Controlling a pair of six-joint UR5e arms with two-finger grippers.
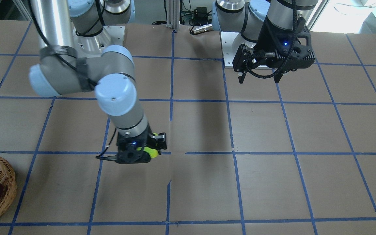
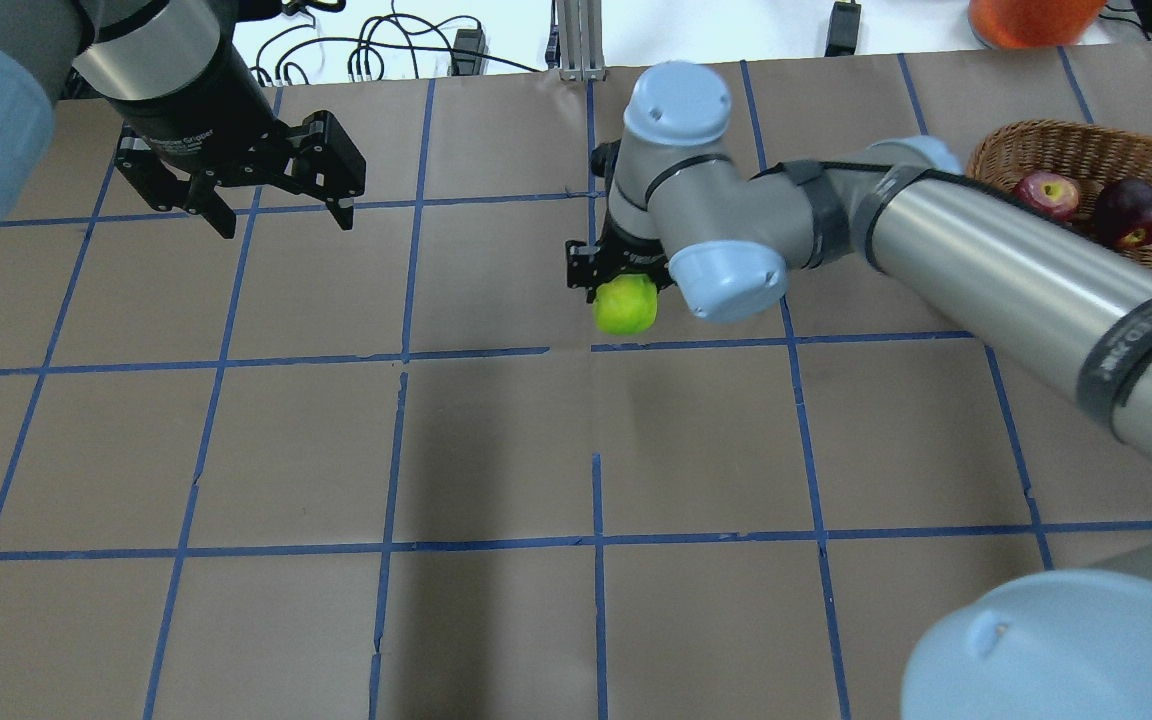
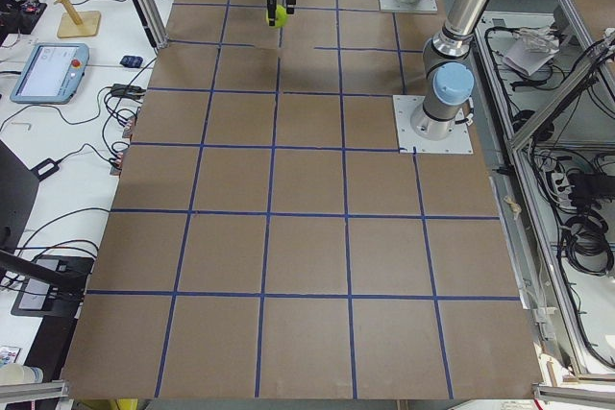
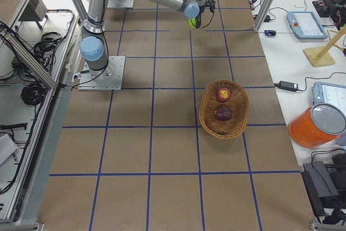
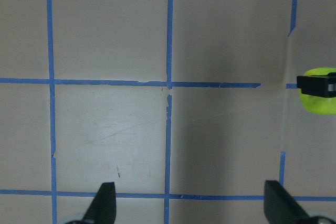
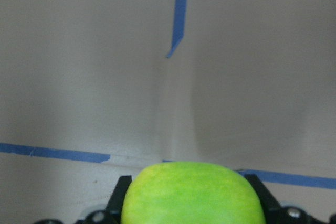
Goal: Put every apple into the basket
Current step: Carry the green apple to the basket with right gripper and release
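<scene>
My right gripper [image 2: 620, 285] is shut on the yellow-green apple [image 2: 625, 306] and holds it above the middle of the table; the apple fills the bottom of the right wrist view [image 6: 191, 195]. The wicker basket [image 2: 1076, 148] stands at the far right. The red apple [image 2: 1046, 193] and the maroon apple [image 2: 1131, 212] lie in it. My left gripper [image 2: 271, 215] is open and empty over the far left of the table. In the left wrist view the green apple [image 5: 319, 100] shows at the right edge.
The table is brown paper with a blue tape grid [image 2: 596, 350]. An orange container [image 4: 316, 125] stands off the table beyond the basket. My right arm's forearm [image 2: 1016, 270] is clear of the basket.
</scene>
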